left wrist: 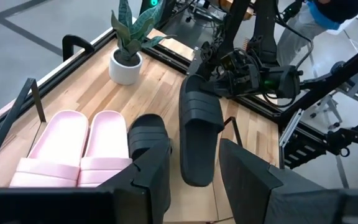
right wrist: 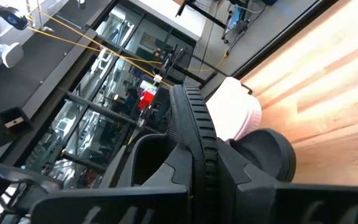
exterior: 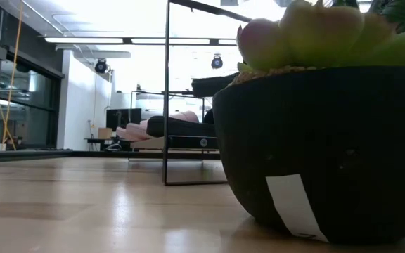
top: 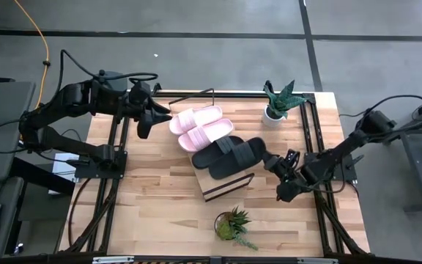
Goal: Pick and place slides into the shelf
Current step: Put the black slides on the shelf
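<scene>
Filling the low view's foreground, a dark round plant pot (exterior: 322,151) with a white label stands on the butcher-block table (top: 160,213), a second plant in a white pot (top: 275,111) at the far corner; beyond the pot, the wire-framed shelf (top: 218,187) carries three slides on its slanted board; two pale pink slides (top: 200,126) lie side by side at the upper end, one black slide lies just below them, a second is held above the board.

The right gripper (top: 269,161) reaches in from the table's right edge, its jaws clamped on the sole edge of the outer black slide (left wrist: 199,127), the one nearest that arm; the right wrist view shows the ribbed rim of that sole (right wrist: 197,134) pinched between the dark fingers (right wrist: 253,168), with a pink slide (right wrist: 232,112) just beyond it; the other black slide (left wrist: 146,134) lies just beside the gripped one, between it and the pink pair.

The left gripper (top: 156,117) hovers just off the pink slides' outer side, jaws standing apart and holding nothing; seen past its fingers (left wrist: 157,180), the inner black slide lies directly ahead, the pink pair just to one side.
</scene>
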Robot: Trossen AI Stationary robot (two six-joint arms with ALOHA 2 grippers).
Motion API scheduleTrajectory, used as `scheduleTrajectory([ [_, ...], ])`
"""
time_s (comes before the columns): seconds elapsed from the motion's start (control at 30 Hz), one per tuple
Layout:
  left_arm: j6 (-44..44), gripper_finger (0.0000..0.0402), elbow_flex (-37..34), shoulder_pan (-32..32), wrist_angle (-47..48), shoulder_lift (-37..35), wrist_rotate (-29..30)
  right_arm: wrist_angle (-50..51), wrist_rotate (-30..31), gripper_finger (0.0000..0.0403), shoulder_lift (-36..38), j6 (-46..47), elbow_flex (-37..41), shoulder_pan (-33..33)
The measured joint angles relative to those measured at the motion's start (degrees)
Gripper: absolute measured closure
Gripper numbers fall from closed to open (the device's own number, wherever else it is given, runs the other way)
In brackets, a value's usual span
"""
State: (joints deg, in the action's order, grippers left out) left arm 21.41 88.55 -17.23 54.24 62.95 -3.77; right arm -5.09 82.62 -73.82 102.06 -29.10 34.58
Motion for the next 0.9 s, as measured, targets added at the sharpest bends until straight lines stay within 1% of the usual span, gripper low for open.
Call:
scheduleTrajectory([
  [0.23, 0.0, 0.0275, 0.0, 0.0, 0.0, 0.0, 0.0, -3.4, 0.3, 0.0398, -3.0, 0.1, 0.0, 0.5],
  [0.37, 0.0, 0.0275, 0.0, 0.0, 0.0, 0.0, 0.0, -3.4, 0.2, 0.0398, -5.0, 2.6, 0.0, 0.5],
  [0.67, 0.9, 0.0275, 0.0, 0.0, 0.2, 0.0, 0.0, -4.4, -2.3, 0.0398, -9.5, 7.2, -0.1, 0.5],
  [0.9, 1.1, 0.0275, 0.0, 0.0, 1.6, 0.0, 0.8, -6.6, -3.5, 0.0398, -11.5, 7.3, -0.1, 0.9],
])
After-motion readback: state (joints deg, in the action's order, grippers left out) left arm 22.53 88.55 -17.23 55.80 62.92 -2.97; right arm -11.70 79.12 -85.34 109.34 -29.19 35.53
